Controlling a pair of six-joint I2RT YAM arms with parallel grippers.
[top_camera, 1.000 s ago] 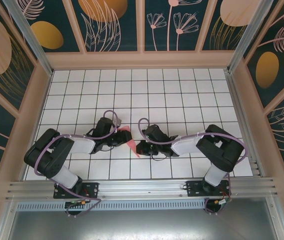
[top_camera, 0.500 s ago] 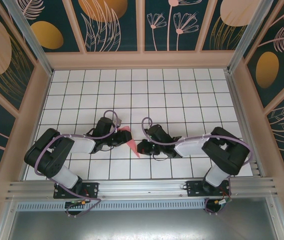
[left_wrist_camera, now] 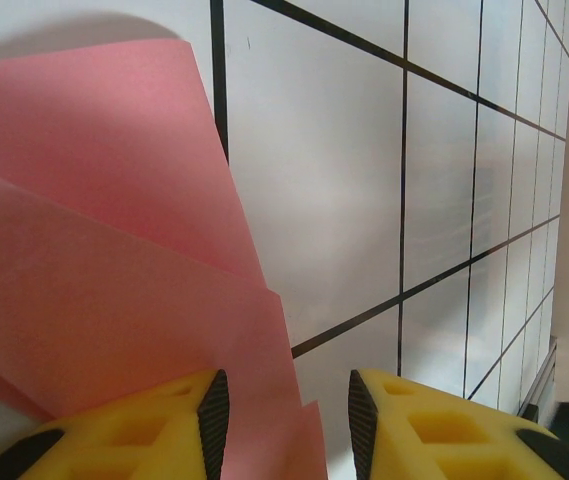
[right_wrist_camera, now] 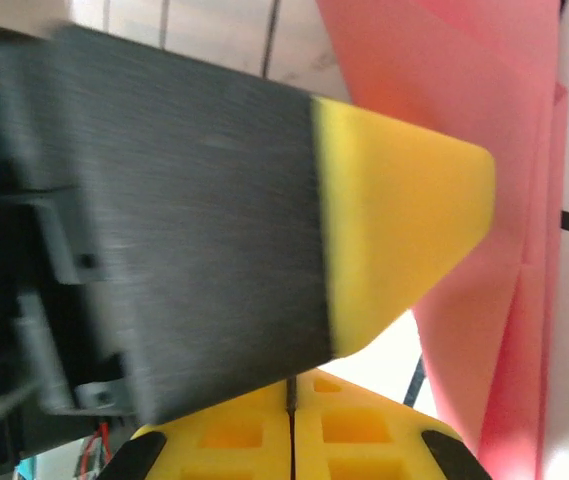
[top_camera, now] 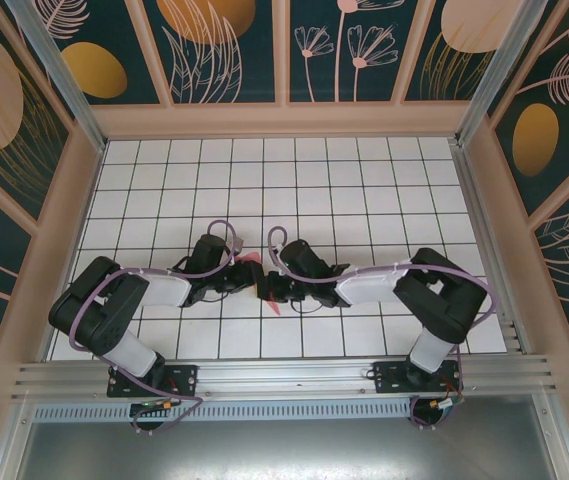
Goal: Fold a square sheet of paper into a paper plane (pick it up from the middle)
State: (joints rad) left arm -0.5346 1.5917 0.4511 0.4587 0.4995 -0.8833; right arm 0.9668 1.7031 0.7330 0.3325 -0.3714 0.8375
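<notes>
A robot lab cell: gridded tabletop [top_camera: 364, 180], aluminium rail [top_camera: 284, 378], botanical-print walls [top_camera: 229, 50].

White grid-tiled tabletop [top_camera: 364, 180]; floral teal wall panels [top_camera: 349, 60]; aluminium rail [top_camera: 284, 376] near edge.

Pink paper [left_wrist_camera: 94, 260] looks matt and faintly grainy; yellow fingers [left_wrist_camera: 434, 430] smooth matt plastic; white bench [left_wrist_camera: 334, 180] tiles softly glossy
</notes>
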